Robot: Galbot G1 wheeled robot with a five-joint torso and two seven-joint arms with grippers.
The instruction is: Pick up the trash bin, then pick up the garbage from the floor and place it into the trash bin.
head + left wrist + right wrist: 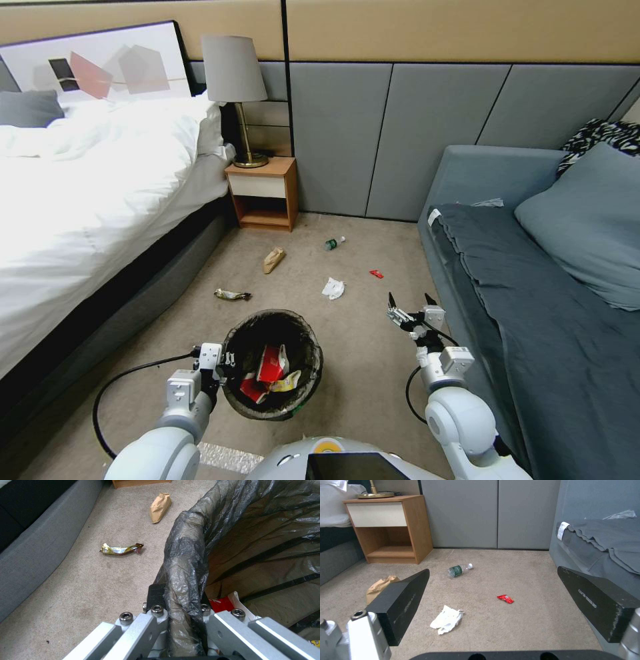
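Left gripper clamped on the rim of the trash bin; in the left wrist view the fingers pinch the folded-over dark bag and rim between them, one inside the bin, one outside; whether the bin is lifted off the carpet or resting on it, cannot tell.

Bin position: low centre of the head view, directly ahead of the robot, between bed and sofa; mouth faces up; dark liner crumpled around the rim; inside lie a red-and-white wrapper and a yellow wrapper.

Right gripper hangs above the carpet beside the sofa front, to the right of the bin and apart from it; jaws spread wide, nothing between them; in the right wrist view both black fingers frame littered floor.

Garbage on the carpet, all beyond the bin:
- gold crumpled wrapper, nearest the bin, on the bed side;
- tan paper bag, farther out, near the nightstand;
- white paper wad, ahead of the right gripper;
- small red wrapper, right of the wad, nearer the sofa;
- green-labelled bottle, lying on its side, farthest out, toward the wall.

All five pieces lie apart from one another; none touches either gripper.

Lamp stands on the nightstand.
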